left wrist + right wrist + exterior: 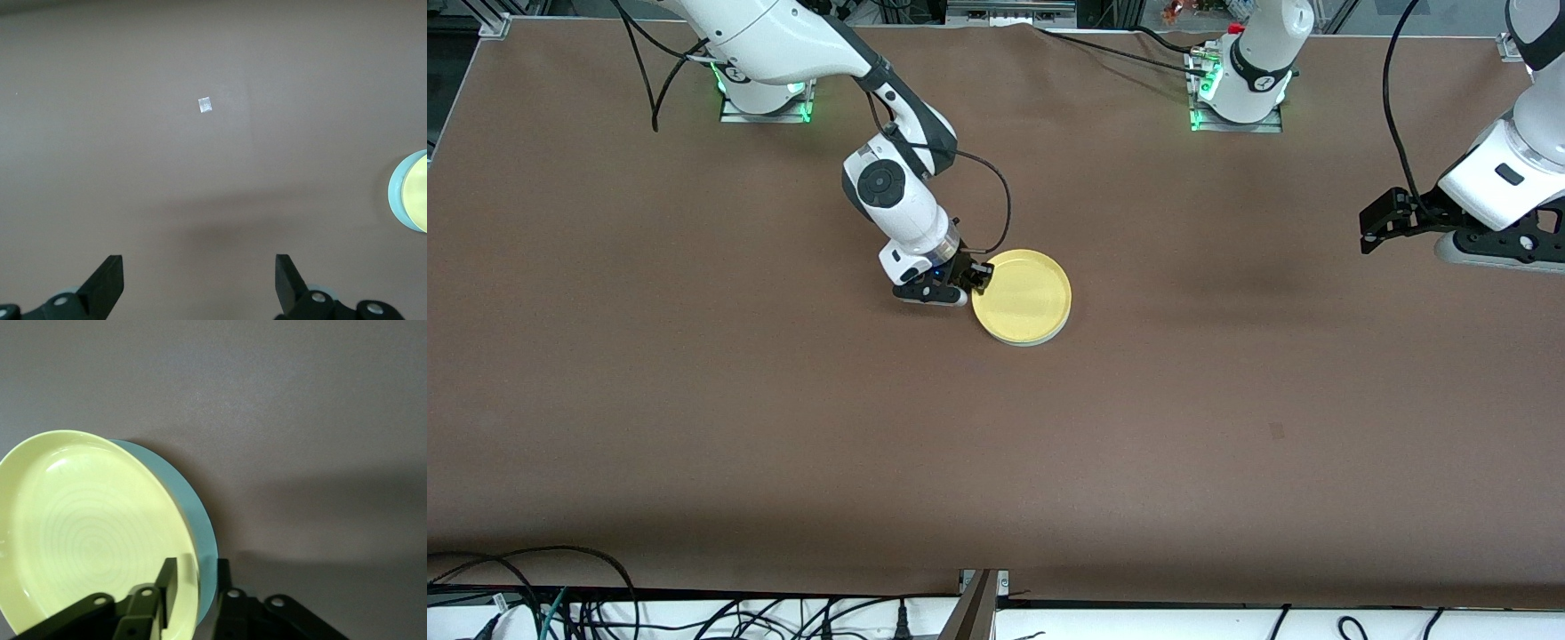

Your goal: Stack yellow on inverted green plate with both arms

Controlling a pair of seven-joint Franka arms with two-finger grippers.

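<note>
We begin at the right arm's end of the desk (694, 400). The right claw (971, 277) is down at the rim of the yellow plate (1021, 296), on the edge facing the right arm's end. In the right wrist view the two fingers (168, 577) straddle the yellow rim, one inside the plate and one outside, opening off it. We judge the plate released, no longer gripped.

The yellow plate lies near the middle of the desk, face up, on top of the green plate (200, 527). Only a thin pale edge of the green plate shows beneath it, on the side nearer the front camera. Both plates are round, so neither has a long axis or a pointing direction; the only orientation to record is yellow rim up. The green plate's facing cannot be confirmed from what shows.

The relation that governs the next move: the stack extends from the right claw toward the left arm's end. We judge that a clean release calls for opening the fingers and lifting straight off the rim, so the yellow plate is not dragged off centre.

The left claw (1383, 220) waits in the air over bare desk at the left arm's end, well apart from the stack, fingers spread wide and holding nothing. The right arm is by far the nearer.
</note>
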